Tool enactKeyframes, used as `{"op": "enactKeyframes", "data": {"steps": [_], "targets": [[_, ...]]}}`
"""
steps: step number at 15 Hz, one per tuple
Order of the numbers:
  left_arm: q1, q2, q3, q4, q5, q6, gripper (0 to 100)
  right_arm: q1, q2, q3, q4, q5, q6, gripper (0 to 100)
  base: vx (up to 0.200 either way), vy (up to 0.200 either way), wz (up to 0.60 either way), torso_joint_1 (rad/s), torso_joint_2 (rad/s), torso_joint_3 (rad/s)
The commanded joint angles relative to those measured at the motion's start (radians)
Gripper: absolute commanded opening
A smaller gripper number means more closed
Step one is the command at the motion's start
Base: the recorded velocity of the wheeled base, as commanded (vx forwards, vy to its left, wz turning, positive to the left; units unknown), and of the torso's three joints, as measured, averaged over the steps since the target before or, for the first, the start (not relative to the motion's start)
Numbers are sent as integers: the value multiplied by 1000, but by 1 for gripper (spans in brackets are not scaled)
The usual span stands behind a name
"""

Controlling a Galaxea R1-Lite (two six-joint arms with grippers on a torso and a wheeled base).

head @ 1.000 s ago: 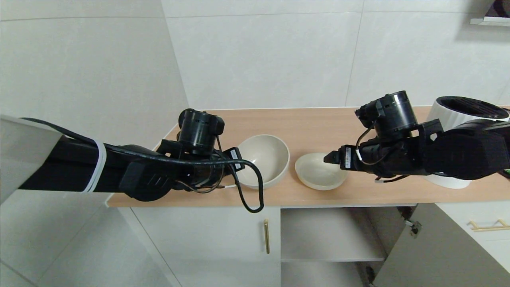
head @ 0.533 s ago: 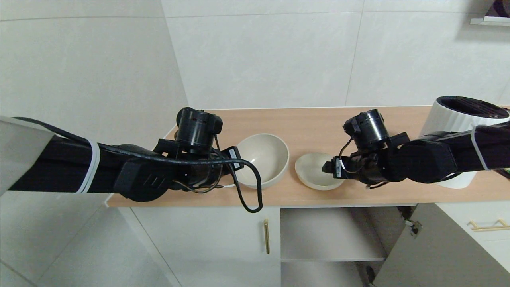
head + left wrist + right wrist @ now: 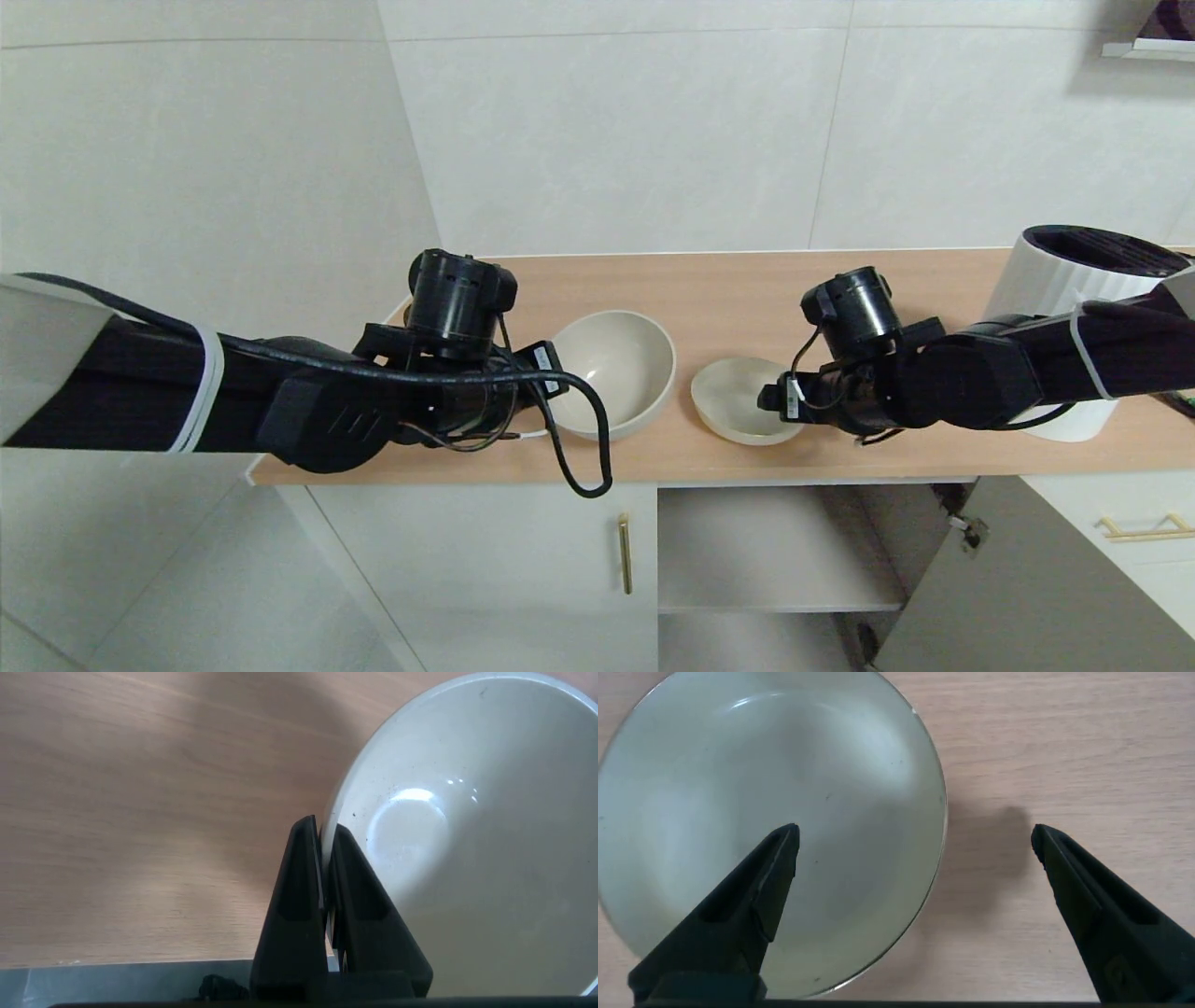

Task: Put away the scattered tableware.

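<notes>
A large cream bowl [image 3: 621, 369] sits tilted on the wooden counter [image 3: 728, 289], and my left gripper [image 3: 546, 373] is shut on its left rim. In the left wrist view the left gripper [image 3: 322, 831] pinches the thin edge of the large bowl [image 3: 467, 831]. Just right of it lies a small cream bowl [image 3: 738, 401]. My right gripper [image 3: 768, 397] hangs low over that bowl's right edge, open. In the right wrist view the right gripper [image 3: 910, 845] straddles the rim of the small bowl [image 3: 738, 812], one finger above the bowl and one above bare counter.
A white cylindrical appliance [image 3: 1055, 271] with a dark top stands at the counter's right end, behind my right arm. Below the counter an open cabinet [image 3: 766, 551] shows a shelf, with its door [image 3: 980, 597] swung out right. Tiled walls close the back and left.
My right arm has dropped and pulled in toward the small bowl, now hovering low over its right rim. The left arm and large bowl have barely shifted.
</notes>
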Motion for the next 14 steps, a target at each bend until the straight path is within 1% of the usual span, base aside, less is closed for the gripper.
{"op": "enactKeyframes", "data": {"steps": [1,9,12,13,14], "targets": [[0,-4,0,0,0,0,0,-1,7,0,-1,0,2,0,0,0,0,0,0,0],[0,-5,1,0,0,0,0,-3,-4,0,-1,3,3,0,0,0,0,0,0,0],[1,-91,44,1,-3,1,0,-3,-62,7,8,20,6,0,0,0,0,0,0,0],[9,-130,66,1,-4,3,0,-3,-102,23,10,42,8,0,0,0,0,0,0,0],[15,-165,90,1,-7,12,0,-3,-145,46,10,77,6,0,0,0,0,0,0,0]]}}
